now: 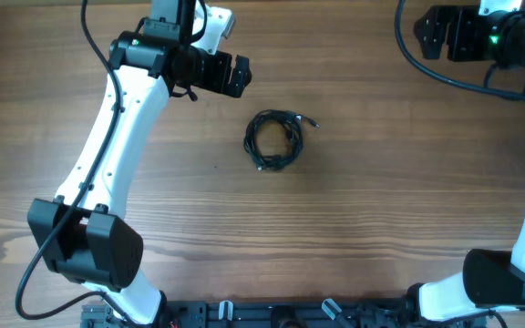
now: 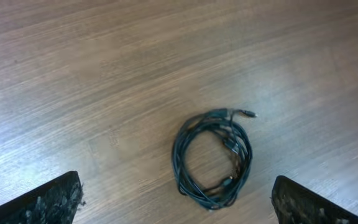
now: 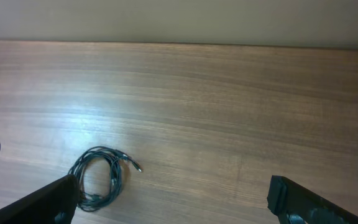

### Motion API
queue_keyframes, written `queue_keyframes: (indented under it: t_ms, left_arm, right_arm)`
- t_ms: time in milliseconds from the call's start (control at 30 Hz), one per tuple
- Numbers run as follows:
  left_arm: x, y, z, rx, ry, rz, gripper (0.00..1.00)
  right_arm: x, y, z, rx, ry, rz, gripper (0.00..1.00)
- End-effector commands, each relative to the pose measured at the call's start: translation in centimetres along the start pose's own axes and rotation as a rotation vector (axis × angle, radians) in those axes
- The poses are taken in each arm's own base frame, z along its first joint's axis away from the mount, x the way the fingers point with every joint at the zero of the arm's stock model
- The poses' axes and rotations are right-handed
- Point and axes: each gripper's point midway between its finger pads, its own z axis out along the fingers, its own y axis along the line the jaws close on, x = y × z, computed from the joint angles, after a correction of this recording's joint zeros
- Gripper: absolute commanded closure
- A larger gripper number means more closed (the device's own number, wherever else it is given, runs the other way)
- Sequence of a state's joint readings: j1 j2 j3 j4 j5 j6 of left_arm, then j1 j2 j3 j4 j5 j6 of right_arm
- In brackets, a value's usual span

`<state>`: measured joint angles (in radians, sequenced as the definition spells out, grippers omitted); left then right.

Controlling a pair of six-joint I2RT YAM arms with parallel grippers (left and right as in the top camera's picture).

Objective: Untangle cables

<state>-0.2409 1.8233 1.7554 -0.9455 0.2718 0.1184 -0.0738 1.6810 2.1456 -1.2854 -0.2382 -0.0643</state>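
Overhead shows you one coil of cables (image 1: 274,139) on the table (image 1: 381,210), strands too tangled to count; left pincer (image 1: 241,76) near it, right pincer (image 1: 427,32) well apart, both wide open, empty.

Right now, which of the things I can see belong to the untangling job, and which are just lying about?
Belongs to the job:
- the cables, coiled in one bundle mid-table
- the left end effector, open, holding nothing
- the right end effector, open, holding nothing

Just there:
- the wooden table
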Motion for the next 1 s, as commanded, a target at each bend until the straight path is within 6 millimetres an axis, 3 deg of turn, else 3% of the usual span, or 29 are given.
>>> queue_keyframes:
  t_ms: [0, 200, 433, 767, 967]
  left_arm:
    - [-0.3, 1.8, 0.7, -0.099, 0.002, -0.062, 0.0]
    - [1.1, 2.1, 3.6, -0.104, 0.079, -0.081, 0.0]
    - [3.0, 0.4, 7.7, -0.074, 0.168, -0.051, 0.0]
    - [5.1, -1.8, 10.7, -0.028, 0.255, -0.024, 0.01]
    - [6.3, -1.5, 12.3, -0.028, 0.298, -0.031, 0.02]
  right_arm:
    - [-0.3, -2.5, -0.8, 0.147, -0.02, 0.119, 0.0]
    - [0.1, -2.7, -0.7, 0.16, -0.004, 0.155, 0.0]
    - [1.1, -3.2, 1.4, 0.159, 0.067, 0.177, 0.0]
    - [2.9, -3.1, 5.3, 0.109, 0.177, 0.18, 0.02]
    - [3.0, -2.7, 5.6, 0.081, 0.186, 0.162, 0.03]
